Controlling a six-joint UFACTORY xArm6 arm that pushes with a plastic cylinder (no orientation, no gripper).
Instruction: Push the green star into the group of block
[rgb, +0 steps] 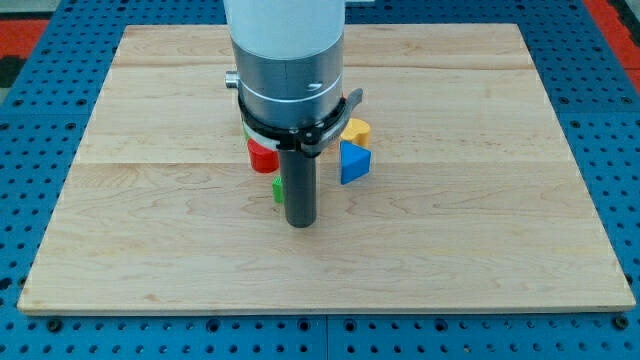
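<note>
My tip (301, 224) rests on the wooden board (150, 250) near the middle. A green block (277, 189), mostly hidden behind the rod, sits right at the tip's left side, apparently touching the rod; its shape cannot be made out. Just above it is a red block (262, 156), partly hidden by the arm. To the rod's right are a blue triangular block (353, 162) and a yellow block (356, 130) above it. These blocks form a close cluster around the rod.
The arm's grey and white body (285, 60) hides the board's upper middle and perhaps other blocks. A blue perforated table (40, 150) surrounds the board, with red strips at the top corners.
</note>
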